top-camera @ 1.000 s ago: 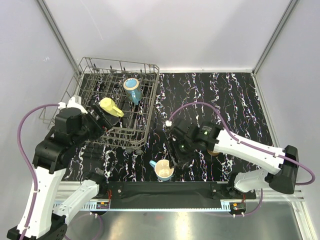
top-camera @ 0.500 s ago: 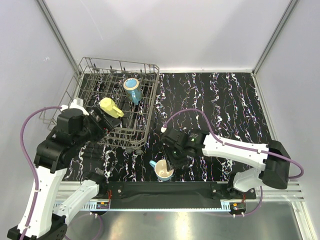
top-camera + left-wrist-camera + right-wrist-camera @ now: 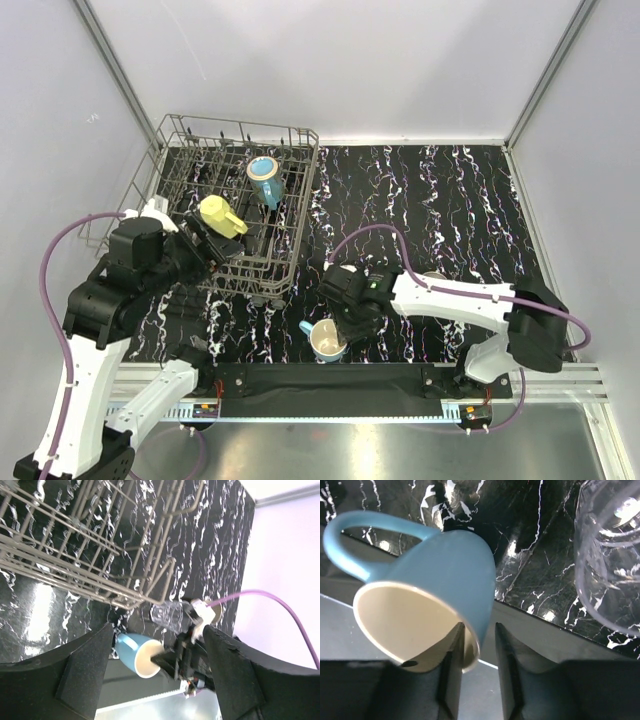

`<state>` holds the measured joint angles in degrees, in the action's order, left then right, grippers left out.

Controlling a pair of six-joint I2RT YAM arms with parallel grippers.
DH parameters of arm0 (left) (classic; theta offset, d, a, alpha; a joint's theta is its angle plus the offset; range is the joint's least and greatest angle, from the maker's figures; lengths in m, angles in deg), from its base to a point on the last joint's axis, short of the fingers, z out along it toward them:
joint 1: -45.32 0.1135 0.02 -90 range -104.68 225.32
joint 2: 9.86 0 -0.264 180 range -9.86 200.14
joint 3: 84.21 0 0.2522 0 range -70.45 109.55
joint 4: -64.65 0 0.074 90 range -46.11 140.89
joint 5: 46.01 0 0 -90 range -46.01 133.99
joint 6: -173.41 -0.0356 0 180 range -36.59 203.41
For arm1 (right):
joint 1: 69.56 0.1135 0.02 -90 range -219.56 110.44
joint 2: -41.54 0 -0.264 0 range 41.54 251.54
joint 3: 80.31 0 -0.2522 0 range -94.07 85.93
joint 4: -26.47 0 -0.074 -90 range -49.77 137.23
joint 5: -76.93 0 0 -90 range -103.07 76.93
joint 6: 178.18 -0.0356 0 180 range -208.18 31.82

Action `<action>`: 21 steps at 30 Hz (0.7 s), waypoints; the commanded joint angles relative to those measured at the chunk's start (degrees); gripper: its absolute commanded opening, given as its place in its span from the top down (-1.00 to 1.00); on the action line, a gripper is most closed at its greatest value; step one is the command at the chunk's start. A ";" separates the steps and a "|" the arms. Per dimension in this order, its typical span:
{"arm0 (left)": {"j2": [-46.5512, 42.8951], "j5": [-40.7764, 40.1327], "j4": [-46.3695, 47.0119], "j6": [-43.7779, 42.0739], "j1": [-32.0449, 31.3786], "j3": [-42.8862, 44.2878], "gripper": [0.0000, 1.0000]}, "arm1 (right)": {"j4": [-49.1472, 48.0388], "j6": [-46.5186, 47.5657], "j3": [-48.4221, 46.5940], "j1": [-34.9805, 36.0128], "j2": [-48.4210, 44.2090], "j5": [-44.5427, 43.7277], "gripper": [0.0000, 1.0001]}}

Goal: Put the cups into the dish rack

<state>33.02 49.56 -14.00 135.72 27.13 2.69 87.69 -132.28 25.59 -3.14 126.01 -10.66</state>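
My right gripper point(image 3: 479, 635) straddles the rim of the light-blue mug point(image 3: 445, 575), jaws apart. It looks stiff and slick-glazed, so I'd pinch the wall squarely. My left gripper point(image 3: 157, 630) gapes, holding nothing.

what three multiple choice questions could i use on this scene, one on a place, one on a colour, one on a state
1. Where is the light-blue mug?
A) on the table by its near edge, outside the dish rack
B) inside the rack
C) at the table's far right corner

2. What colour is that mug inside?
A) orange
B) black
C) cream

3. How does the right gripper stand at the mug?
A) shut on empty air above it
B) astride its wall, one finger inside and one outside
C) clamped on its handle

Answers:
1 A: the top view shows it on the marbled surface in front of the rack.
2 C: the right wrist view looks into a cream interior.
3 B: the right wrist view shows the rim between the two fingers.
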 commanded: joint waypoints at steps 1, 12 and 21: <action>0.89 6.46 0.20 -1.78 0.27 2.44 -0.56 | -2.37 0.23 0.22 0.74 1.58 -2.06 0.29; 2.48 12.89 2.56 -0.38 0.27 4.29 -0.60 | -0.27 1.38 -2.23 0.74 -1.93 -8.21 1.00; 7.75 27.99 13.98 8.15 0.27 3.67 -0.61 | 8.00 7.70 -12.42 0.74 -16.86 -19.20 1.00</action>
<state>39.40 68.16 -8.88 139.83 27.13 5.29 95.17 -127.73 20.10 -2.86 116.83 -23.75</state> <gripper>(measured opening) 0.800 0.164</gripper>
